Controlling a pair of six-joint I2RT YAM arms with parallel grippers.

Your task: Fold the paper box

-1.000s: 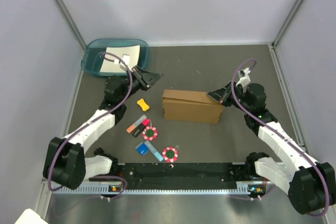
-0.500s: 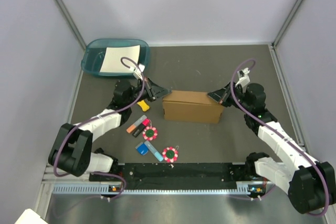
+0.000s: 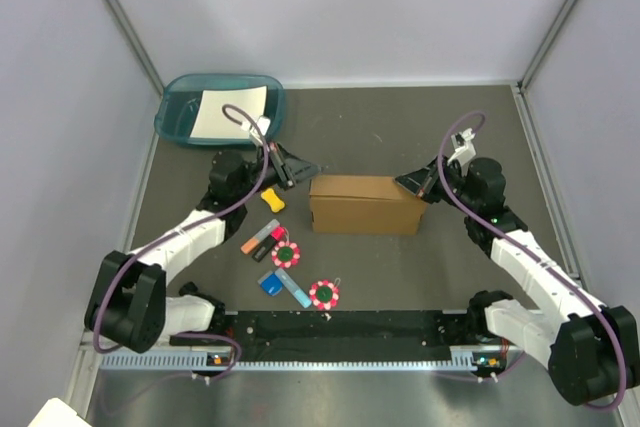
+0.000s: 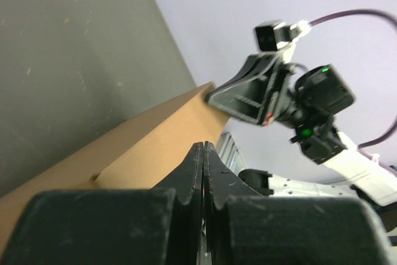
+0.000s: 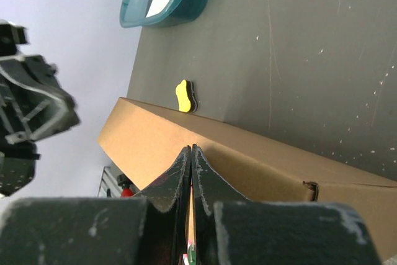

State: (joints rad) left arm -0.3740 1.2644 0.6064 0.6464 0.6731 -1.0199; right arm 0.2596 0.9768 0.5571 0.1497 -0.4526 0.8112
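The paper box (image 3: 365,204) is a closed brown cardboard block lying at the table's middle. My left gripper (image 3: 303,168) is shut and empty, with its tip just off the box's far left corner. In the left wrist view the shut fingertips (image 4: 203,148) point along the box's top (image 4: 139,153). My right gripper (image 3: 409,183) is shut and empty, with its tip at the box's right end. In the right wrist view the shut gripper (image 5: 191,151) lies over the box (image 5: 142,138).
A teal tray (image 3: 220,110) holding a white sheet stands at the back left. A yellow piece (image 3: 272,199) lies left of the box. Markers (image 3: 262,240), two pink-and-green discs (image 3: 287,253) and blue items (image 3: 272,284) lie in front. A black rail (image 3: 340,325) runs along the near edge.
My left gripper has swung from near the tray down and right to the box's left corner. The right arm and the box have not moved.
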